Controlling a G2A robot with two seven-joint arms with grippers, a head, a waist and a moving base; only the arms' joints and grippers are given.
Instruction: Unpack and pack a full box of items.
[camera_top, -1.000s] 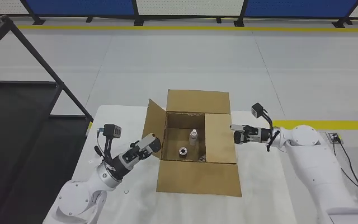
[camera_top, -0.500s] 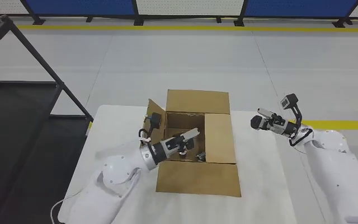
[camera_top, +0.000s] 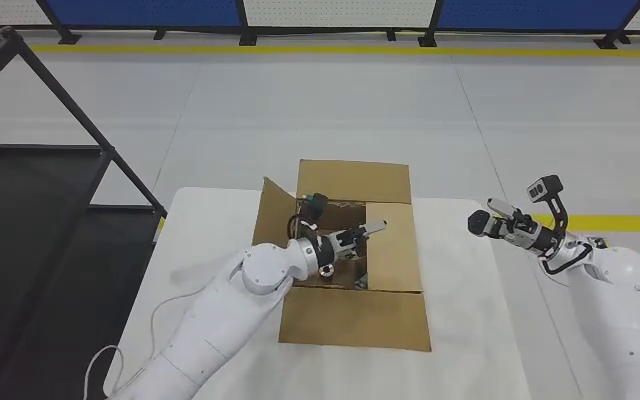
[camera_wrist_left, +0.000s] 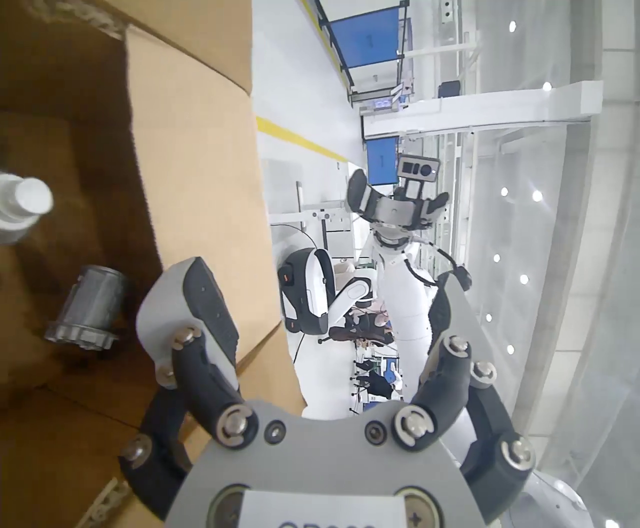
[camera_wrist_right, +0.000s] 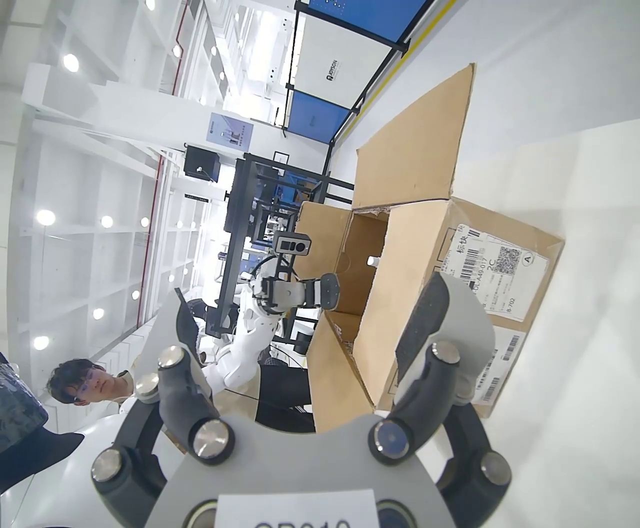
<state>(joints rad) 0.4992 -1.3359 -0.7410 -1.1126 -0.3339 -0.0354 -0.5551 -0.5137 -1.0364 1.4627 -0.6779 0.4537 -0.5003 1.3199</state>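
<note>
An open cardboard box (camera_top: 355, 318) stands mid-table with three of its flaps spread. My left gripper (camera_top: 368, 231) is over the box's inside, close to the right flap, open and holding nothing (camera_wrist_left: 325, 305). Below it in the box stand a white-capped bottle (camera_wrist_left: 22, 200) and a grey metal cylinder (camera_wrist_left: 90, 310) lying on its side. My right gripper (camera_top: 478, 222) hangs above the table to the right of the box, open and empty (camera_wrist_right: 310, 320). From there the box's labelled side (camera_wrist_right: 500, 270), the bottle cap (camera_wrist_right: 372, 260) and the left gripper (camera_wrist_right: 320, 292) are in sight.
The white table (camera_top: 200, 230) carries the box. A black metal rack (camera_top: 60, 230) stands just off the table's left edge. The right flap (camera_wrist_left: 195, 175) lies folded inward over the box, below my left fingers.
My left arm swung from the table left of the box into the box and across to its right flap. My right gripper drew back from the right flap, farther right.
</note>
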